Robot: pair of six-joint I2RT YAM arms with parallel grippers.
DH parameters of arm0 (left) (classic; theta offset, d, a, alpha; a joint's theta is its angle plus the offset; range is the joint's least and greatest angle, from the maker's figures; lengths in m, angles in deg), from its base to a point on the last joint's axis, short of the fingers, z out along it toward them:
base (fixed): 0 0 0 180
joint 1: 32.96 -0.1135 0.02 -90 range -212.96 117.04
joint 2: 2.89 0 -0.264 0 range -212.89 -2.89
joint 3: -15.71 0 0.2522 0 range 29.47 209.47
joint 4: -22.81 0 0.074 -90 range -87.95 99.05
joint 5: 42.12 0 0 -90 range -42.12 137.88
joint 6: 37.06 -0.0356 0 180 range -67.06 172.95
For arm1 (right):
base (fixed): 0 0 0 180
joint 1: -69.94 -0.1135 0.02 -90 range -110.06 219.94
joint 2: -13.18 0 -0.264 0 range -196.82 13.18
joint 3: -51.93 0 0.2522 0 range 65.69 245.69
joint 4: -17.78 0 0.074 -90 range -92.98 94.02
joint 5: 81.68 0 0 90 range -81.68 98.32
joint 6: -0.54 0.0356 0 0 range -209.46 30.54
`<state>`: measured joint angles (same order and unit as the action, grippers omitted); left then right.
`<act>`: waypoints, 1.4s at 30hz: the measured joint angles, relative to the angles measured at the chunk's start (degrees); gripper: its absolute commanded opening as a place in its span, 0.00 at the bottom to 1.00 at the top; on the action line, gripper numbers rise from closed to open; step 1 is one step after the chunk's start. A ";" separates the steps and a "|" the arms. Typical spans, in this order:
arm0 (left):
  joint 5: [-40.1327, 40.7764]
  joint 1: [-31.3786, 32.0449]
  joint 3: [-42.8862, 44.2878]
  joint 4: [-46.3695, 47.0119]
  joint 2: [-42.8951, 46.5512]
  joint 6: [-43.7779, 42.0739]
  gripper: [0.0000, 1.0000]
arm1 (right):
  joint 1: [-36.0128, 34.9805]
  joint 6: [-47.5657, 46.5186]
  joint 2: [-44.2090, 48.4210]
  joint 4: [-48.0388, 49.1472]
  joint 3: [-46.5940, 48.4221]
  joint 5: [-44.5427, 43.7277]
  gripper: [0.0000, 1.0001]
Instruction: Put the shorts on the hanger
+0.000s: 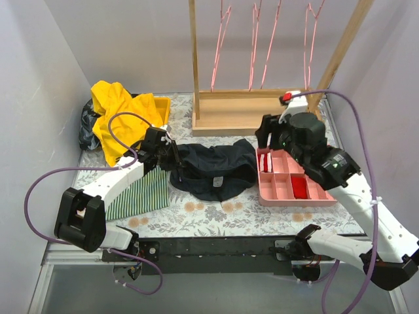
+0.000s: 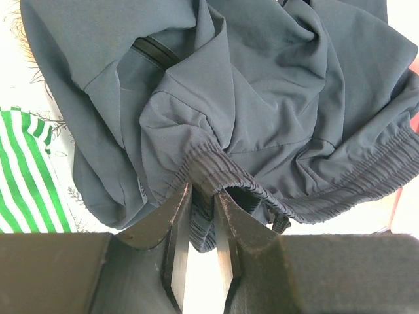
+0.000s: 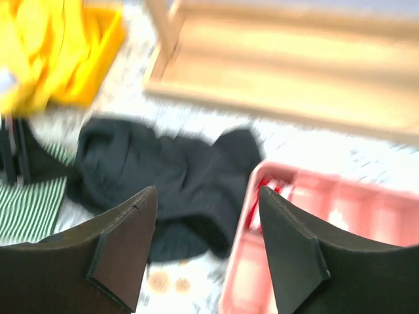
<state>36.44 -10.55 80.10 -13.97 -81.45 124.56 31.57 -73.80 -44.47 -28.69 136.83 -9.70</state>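
Shorts [image 1: 213, 170] lie crumpled on the worktop [image 1: 262, 212], none on any hanger [image 1: 219, 46] (those dangle from the rack behind). Your left gripper [image 2: 201, 196] has narrow jaws around the waistband, though whether they pinch it I cannot tell; your right gripper [image 3: 206, 216] hovers released, empty. Everything remains ahead.

one shorts [image 1: 213, 170], four hangers [image 1: 220, 46], one pink tray [image 1: 288, 186], one yellow garment [image 1: 118, 114]

shorts [image 1: 213, 171] between striped cloth [image 1: 141, 194], tray [image 1: 291, 185]

Navy shorts [image 1: 213, 170], yellow garment [image 1: 118, 118], green-striped cloth [image 1: 141, 193].
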 measured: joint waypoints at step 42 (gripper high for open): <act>-3.41 -0.07 0.13 1.20 -2.75 -3.91 0.18 | 37.27 -14.43 -44.15 1.20 51.87 15.45 0.49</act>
<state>33.03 -10.61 80.24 -12.77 -84.21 120.65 68.83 -88.22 -88.62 -27.49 188.69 5.75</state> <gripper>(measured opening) 0.180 0.527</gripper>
